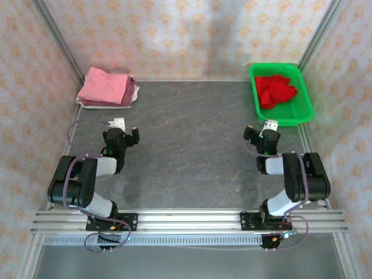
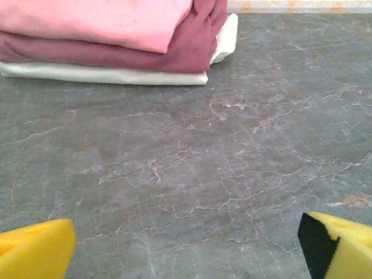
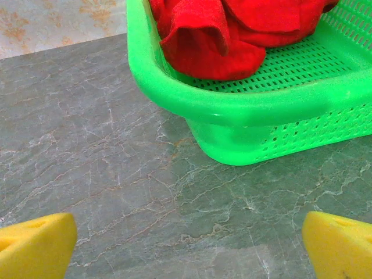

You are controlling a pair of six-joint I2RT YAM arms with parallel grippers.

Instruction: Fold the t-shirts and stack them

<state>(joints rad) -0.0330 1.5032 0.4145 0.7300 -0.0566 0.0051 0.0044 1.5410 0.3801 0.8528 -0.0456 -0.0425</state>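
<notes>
Yellow foam pads (image 2: 35, 247) of the left claw (image 2: 186, 250) sit in the two bottom corners of the left wrist view. They are spread wide, with only bare grey desk (image 2: 203, 163) between them. Ahead of that claw, toward the desk's far left corner, lies a stack of folded t-shirts (image 1: 107, 87). A light pink shirt (image 2: 99, 20) is on top, a mauve shirt (image 2: 116, 55) under it, and a whitish shirt (image 2: 104, 74) at the bottom, flat on the desk. Open desk surface separates the stack from the pads. Seen from above, the left claw (image 1: 118, 124) is near the desk's left edge, on the near side of the stack.

The right claw (image 3: 189, 247) is likewise spread. Its yellow pads (image 3: 35, 244) are in the bottom corners of the right wrist view, with nothing held between them. Just beyond it stands a green mesh basket (image 3: 273, 133), one rounded corner turned toward the claw. A bright red t-shirt (image 3: 221, 35) lies crumpled inside, bunched near that corner and below the rim. Seen from above, the basket (image 1: 307, 99) sits in the desk's far right corner with the red t-shirt (image 1: 275, 90) heaped in it. The right claw (image 1: 270, 125) is just beside the basket's near edge. The two claws are well apart, with the middle of the desk (image 1: 192, 139) between them.
</notes>
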